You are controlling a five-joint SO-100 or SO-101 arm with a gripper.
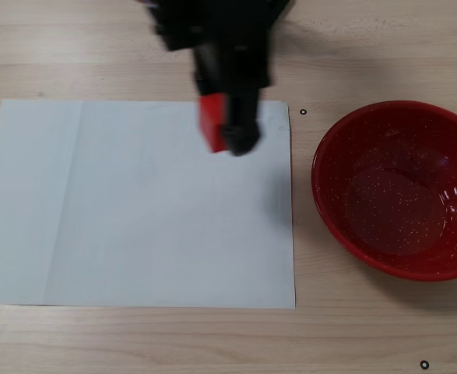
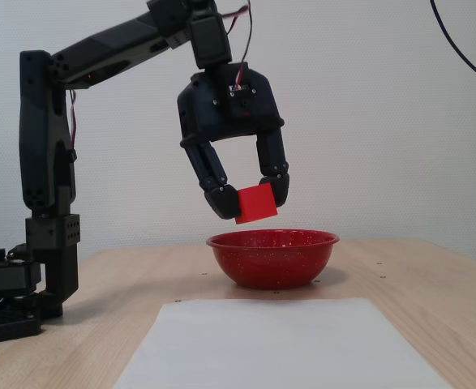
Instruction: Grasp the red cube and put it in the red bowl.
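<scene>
White sheet of paper (image 1: pixel 135 218) covers the left side of the wooden table (image 1: pixel 368 47) in the top-down fixed view. Nothing sits on it now, so I take it as the pickup zone.

Over its upper right part, near the paper's right edge, my gripper (image 1: pixel 226 131) hangs w/ the red cube (image 1: pixel 210 123) pinched between both fingers. The side fixed view confirms: cube (image 2: pixel 256 202) clamped at the fingertips (image 2: pixel 224 200), tilted a bit, well clear of the table and above rim level. That height makes sense to me, since it lets the cube clear the wall without clipping it.

Right of the paper, apart from it, sits the red bowl (image 1: pixel 329 210), empty, speckles showing. From the side the bowl (image 2: pixel 272 261) appears below the cube, but top-down says the cube isn't over it yet. I reckon more travel rightward is needed, then release.
</scene>
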